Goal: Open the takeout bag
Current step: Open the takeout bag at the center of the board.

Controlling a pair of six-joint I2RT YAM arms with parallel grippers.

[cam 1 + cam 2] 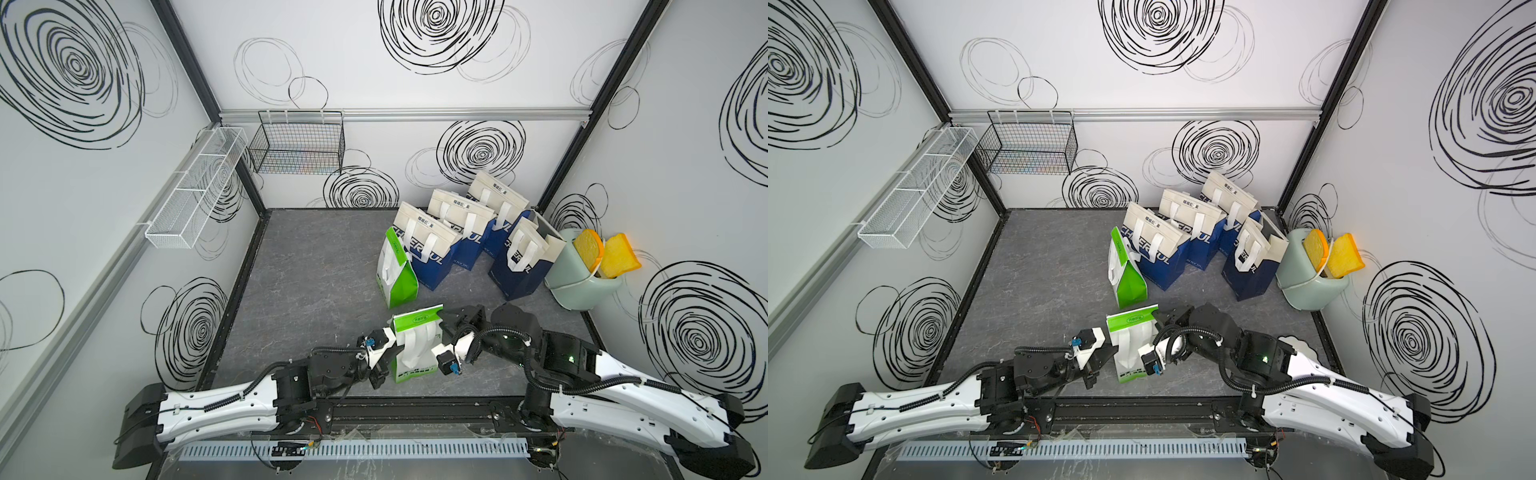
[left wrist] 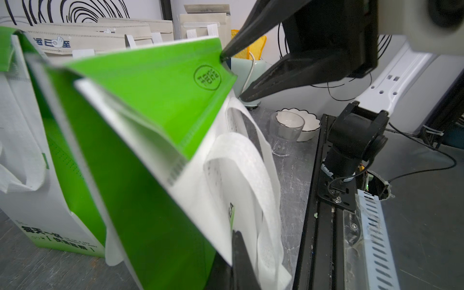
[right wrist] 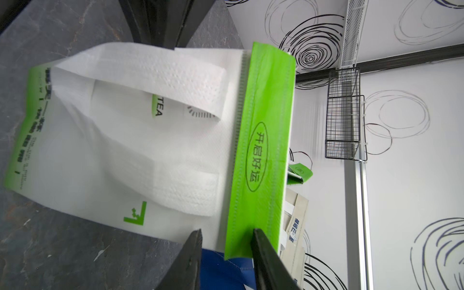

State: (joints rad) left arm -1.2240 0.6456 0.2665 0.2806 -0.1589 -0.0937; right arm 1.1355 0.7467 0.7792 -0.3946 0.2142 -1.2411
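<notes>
The takeout bag [image 1: 415, 353] [image 1: 1133, 349] is green and white and stands near the table's front edge in both top views. Its green top flap [image 3: 263, 150] is folded shut above two white handles [image 3: 155, 75]. My left gripper [image 1: 395, 348] [image 2: 237, 234] is shut on the bag's white side panel. My right gripper [image 1: 444, 319] [image 3: 227, 232] is at the far end of the flap. Its jaws stand open with the flap's end between them, and one finger [image 3: 261, 246] touches the flap. The left wrist view also shows the right gripper [image 2: 232, 75] at the flap's corner.
A second green and white bag [image 1: 397, 270] stands behind, beside several blue and beige bags [image 1: 457, 245]. At the right wall a mint bin [image 1: 582, 278] holds toy bread slices. A glass [image 2: 285, 133] and a white bowl [image 2: 310, 125] sit by the right arm's base. Wire baskets [image 1: 297, 143] hang on the walls.
</notes>
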